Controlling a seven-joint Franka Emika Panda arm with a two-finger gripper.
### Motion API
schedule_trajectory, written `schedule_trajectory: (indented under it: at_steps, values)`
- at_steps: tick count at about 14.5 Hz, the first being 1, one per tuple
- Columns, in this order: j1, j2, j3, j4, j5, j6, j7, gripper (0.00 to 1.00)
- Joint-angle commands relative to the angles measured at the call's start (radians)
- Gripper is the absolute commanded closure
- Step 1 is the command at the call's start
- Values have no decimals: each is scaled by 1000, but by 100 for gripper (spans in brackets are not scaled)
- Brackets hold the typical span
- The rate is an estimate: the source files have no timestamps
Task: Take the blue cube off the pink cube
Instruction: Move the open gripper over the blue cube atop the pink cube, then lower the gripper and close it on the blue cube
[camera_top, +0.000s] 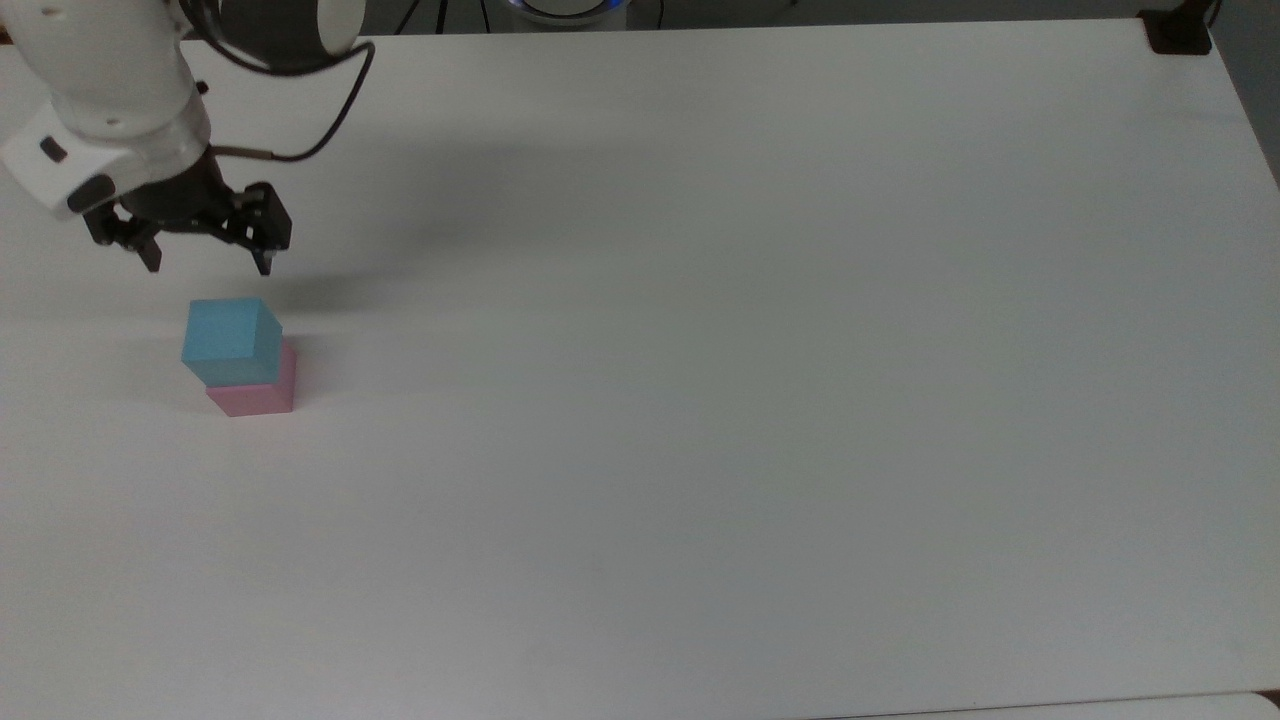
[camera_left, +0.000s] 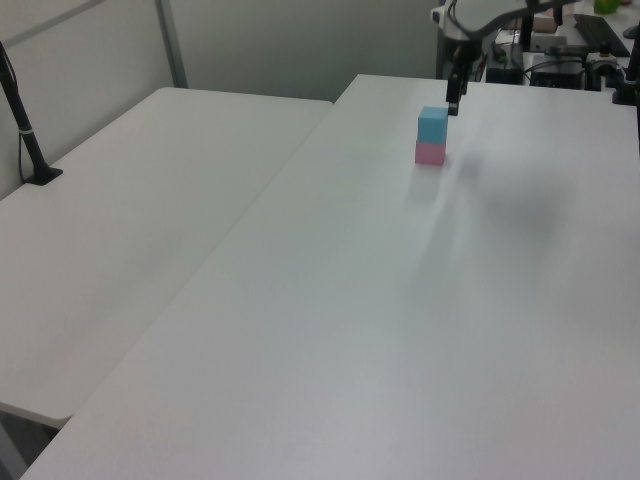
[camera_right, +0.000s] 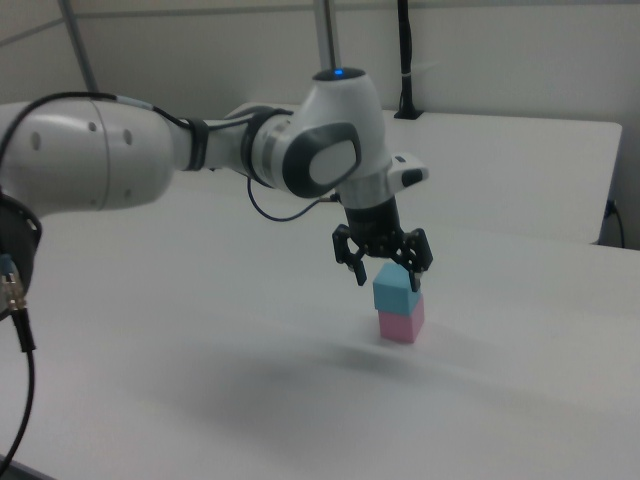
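Blue cube (camera_top: 232, 335) sat on pink cube (camera_top: 258, 396), at the top view's left of tabletop (camera_top: 700, 400); tool (camera_top: 206, 265) hung above them, apart.

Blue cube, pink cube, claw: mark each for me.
blue cube (camera_top: 225, 329), top view, its top face.
pink cube (camera_top: 255, 398), top view, its front face.
claw (camera_top: 208, 264), top view, midway between fingertips.

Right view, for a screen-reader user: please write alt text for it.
A blue cube sits stacked on a pink cube on a white table. A white robot arm reaches in from the right view's left, its black gripper open and hovering just above the blue cube, not touching it.
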Motion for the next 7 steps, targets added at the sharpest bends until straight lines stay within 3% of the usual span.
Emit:
schedule_trajectory:
  at_steps: [1, 5, 6, 7]
  values:
    - [5, 56, 2, 24, 63, 61, -16, 0]
    - [8, 80, 5, 32, 67, 79, 23, 0]
    - [8, 80, 5, 33, 70, 103, 29, 9]
    - [7, 80, 5, 32, 71, 119, 37, 25]
